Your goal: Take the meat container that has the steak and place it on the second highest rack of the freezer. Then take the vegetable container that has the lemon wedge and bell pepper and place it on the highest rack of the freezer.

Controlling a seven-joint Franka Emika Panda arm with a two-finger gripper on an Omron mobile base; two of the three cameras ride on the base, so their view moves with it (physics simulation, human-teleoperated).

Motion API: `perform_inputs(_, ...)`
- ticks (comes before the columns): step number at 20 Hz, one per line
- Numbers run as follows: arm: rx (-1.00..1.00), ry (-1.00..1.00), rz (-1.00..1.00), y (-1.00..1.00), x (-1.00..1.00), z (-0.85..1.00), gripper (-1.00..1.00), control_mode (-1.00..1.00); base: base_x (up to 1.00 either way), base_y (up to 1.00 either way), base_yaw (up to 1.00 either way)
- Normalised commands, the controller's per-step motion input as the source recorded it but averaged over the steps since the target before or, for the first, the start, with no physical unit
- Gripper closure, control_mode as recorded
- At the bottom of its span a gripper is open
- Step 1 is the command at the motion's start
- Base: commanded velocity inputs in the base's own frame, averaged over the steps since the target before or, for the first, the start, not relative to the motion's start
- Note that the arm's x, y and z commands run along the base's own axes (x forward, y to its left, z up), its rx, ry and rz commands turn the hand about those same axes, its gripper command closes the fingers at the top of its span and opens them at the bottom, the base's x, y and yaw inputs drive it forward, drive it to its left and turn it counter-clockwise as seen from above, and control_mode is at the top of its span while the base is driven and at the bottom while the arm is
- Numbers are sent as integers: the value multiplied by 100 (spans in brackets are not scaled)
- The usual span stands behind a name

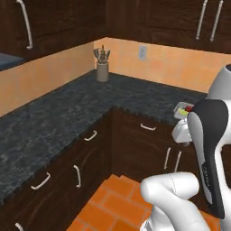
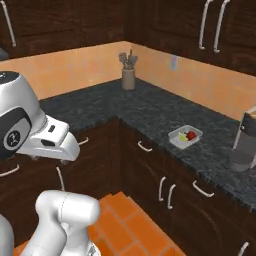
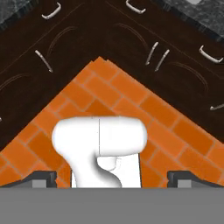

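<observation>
Wide apart stood the gripper's (image 3: 112,177) two dark fingertips (image 3: 41,178), holding nothing and pointing down at the orange brick floor (image 3: 131,109) in the corner between the dark cabinets (image 3: 87,39). On the black speckled counter (image 2: 150,107), the right-hand run, sat the vegetable container (image 2: 186,136) near the front edge, with the red bell pepper (image 2: 191,135) just beside the yellow-green lemon wedge (image 2: 183,138). A utensil crock (image 2: 129,77) stood far back in the corner, and a grey appliance (image 2: 245,142) further right along the counter.

vegetable container (image 1: 182,109): partly hidden behind robot arm, left base view. grey appliance (image 2: 245,141): cut off at right edge.
</observation>
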Motion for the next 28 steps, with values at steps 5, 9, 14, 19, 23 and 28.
perform_inputs(5,0,0,0,0,0,0,-100,100,43,8,-76)
perform_inputs(9,0,0,0,0,0,0,-100,100,52,26,-65)
perform_inputs(14,0,0,0,0,0,0,-100,100,57,46,-36)
perform_inputs(19,0,0,0,0,0,0,-100,100,55,43,-36)
perform_inputs(23,0,0,0,0,0,0,-100,100,52,36,-42)
perform_inputs(28,0,0,0,0,0,0,-100,100,47,40,-36)
